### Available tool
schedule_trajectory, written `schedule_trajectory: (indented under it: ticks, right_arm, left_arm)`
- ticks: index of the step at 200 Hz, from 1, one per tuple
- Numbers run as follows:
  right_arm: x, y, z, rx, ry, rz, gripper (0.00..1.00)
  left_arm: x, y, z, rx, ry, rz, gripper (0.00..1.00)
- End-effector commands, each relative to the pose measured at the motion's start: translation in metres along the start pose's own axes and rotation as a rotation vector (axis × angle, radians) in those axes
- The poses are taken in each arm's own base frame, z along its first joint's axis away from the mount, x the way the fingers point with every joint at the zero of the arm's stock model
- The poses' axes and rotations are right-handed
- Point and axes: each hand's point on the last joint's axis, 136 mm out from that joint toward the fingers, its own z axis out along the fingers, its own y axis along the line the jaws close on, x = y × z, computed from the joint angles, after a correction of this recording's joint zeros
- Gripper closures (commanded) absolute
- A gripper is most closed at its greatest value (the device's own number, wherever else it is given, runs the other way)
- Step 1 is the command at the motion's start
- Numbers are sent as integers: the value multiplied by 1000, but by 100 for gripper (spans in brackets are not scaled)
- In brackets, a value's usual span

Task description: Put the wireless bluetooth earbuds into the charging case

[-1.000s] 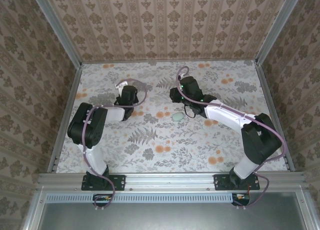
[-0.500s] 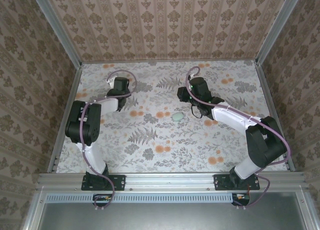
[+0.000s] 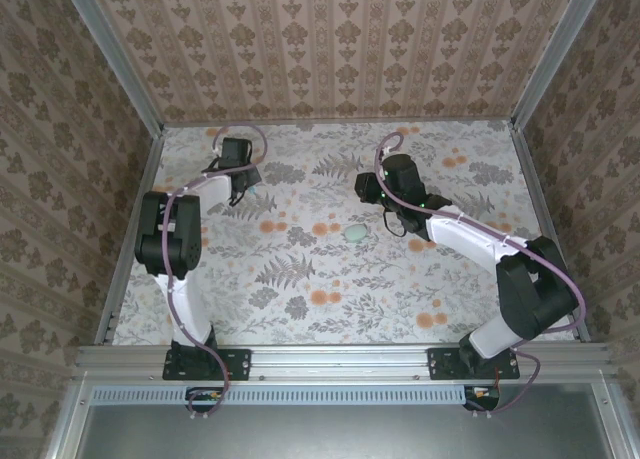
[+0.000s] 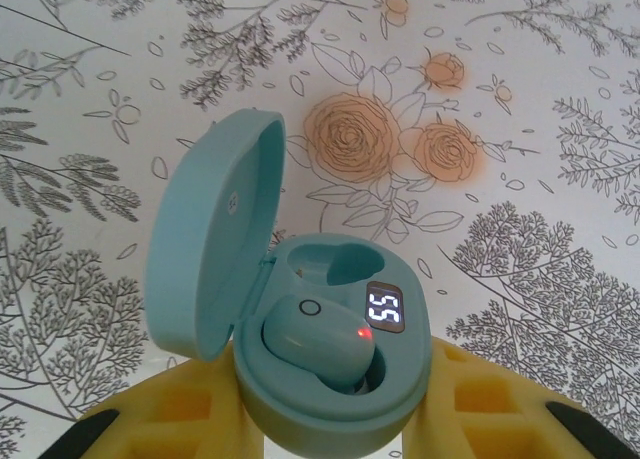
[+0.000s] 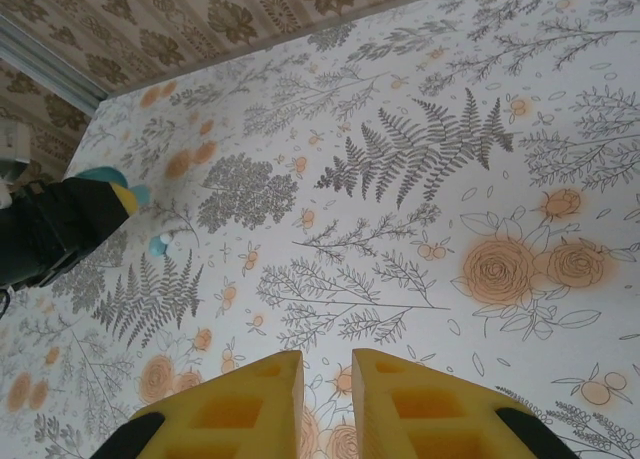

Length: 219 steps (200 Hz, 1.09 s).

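My left gripper is shut on the teal charging case, yellow pads on both sides of its base. The lid stands open to the left. One earbud sits in the near socket with a red light on; the far socket is empty. In the top view the left gripper is at the far left of the table. A second pale-blue earbud lies on the table beside the left gripper. My right gripper hovers with its jaws nearly together and nothing between them.
A mint-green oval pebble lies mid-table, near and left of the right gripper. Patterned walls and metal rails close in the flowered table on three sides.
The left arm has stretched toward the far left corner, carrying the open case. The right gripper has shifted slightly right, away from the mint-green pebble.
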Motion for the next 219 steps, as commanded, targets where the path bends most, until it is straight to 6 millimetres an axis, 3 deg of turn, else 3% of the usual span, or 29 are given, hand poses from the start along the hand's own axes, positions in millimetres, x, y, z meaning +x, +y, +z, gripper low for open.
schedule_trajectory:
  ticks: [1, 132, 137, 219]
  right_arm:
    - [-14, 1, -12, -18, -49, 7, 79]
    - [-30, -13, -36, -11, -92, 16, 78]
    - [-38, -9, -46, -24, -120, 15, 78]
    - [-57, -11, -82, -14, -188, 3, 77]
  left_arm:
    - [13, 2, 2, -18, 94, 19, 100]
    - [19, 0, -8, -165, 210, 47, 100]
    - [20, 0, -8, -172, 215, 46, 100]
    - [19, 0, -4, -216, 320, 55, 100]
